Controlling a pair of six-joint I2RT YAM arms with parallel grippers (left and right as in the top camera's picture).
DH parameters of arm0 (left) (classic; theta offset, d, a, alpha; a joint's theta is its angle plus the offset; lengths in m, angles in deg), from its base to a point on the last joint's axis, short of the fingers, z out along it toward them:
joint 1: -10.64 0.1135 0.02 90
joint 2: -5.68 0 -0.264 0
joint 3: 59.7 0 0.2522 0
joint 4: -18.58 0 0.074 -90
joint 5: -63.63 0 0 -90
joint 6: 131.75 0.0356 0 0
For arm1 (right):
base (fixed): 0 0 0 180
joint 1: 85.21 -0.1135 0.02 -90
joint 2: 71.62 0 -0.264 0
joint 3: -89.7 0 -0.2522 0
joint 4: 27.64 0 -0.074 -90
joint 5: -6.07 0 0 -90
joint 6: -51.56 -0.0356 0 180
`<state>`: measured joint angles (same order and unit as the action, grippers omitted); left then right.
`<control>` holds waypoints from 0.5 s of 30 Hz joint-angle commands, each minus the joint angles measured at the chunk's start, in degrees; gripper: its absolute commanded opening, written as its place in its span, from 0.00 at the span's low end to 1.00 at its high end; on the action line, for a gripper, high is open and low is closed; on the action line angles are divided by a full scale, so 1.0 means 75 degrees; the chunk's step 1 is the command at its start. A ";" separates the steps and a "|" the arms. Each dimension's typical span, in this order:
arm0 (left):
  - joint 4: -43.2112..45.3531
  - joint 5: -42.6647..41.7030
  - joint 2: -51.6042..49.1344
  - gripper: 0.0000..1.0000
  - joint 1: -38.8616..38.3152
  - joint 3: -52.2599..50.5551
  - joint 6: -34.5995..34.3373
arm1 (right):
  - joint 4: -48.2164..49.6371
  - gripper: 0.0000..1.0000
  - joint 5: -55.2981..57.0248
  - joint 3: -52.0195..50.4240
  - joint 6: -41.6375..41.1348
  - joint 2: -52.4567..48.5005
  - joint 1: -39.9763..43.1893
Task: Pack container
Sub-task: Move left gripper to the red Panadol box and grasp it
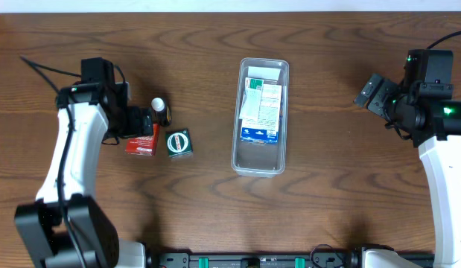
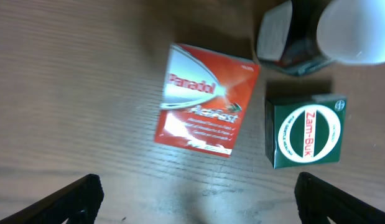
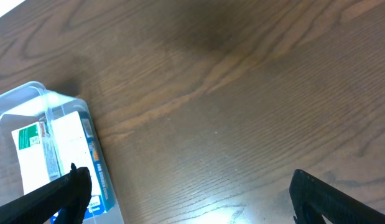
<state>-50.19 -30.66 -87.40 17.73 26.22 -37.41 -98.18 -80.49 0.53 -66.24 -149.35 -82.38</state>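
Clear container (image 1: pixel 258 159) lying mouth up on the table (image 1: pixel 327 208), between the two arms

The container's long axis runs from the far side of the table toward the robot, its near end leaning slightly left; a white and blue box (image 1: pixel 261 112) lies flat inside along the same line, filling the far part. The left gripper (image 1: pixel 139 123) sits well to the container's left, fingers spread wide with nothing between them. A red box (image 2: pixel 204 106), a green box (image 2: pixel 307 132) and a white-capped bottle (image 2: pixel 316 31) are clustered just beside it, the green box nearest the container. The right gripper (image 1: pixel 372 93) hangs well to the container's right, also spread and holding nothing, with the container's corner (image 3: pixel 30 93) at the edge of its wrist view
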 commanded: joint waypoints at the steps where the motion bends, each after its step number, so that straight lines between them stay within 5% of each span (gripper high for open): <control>1: 0.0000 -0.0367 -0.0391 0.99 0.0032 0.0096 0.0673 | -0.0006 0.99 0.0023 0.0029 0.0117 -0.0020 0.0020; 15: -0.0009 -0.0382 -0.0880 0.99 0.0038 -0.0055 0.0527 | -0.0006 0.99 0.0023 0.0029 0.0117 -0.0023 0.0020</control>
<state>-50.23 -32.67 -94.26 17.71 26.09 -33.78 -98.16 -80.49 0.53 -66.24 -149.35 -82.38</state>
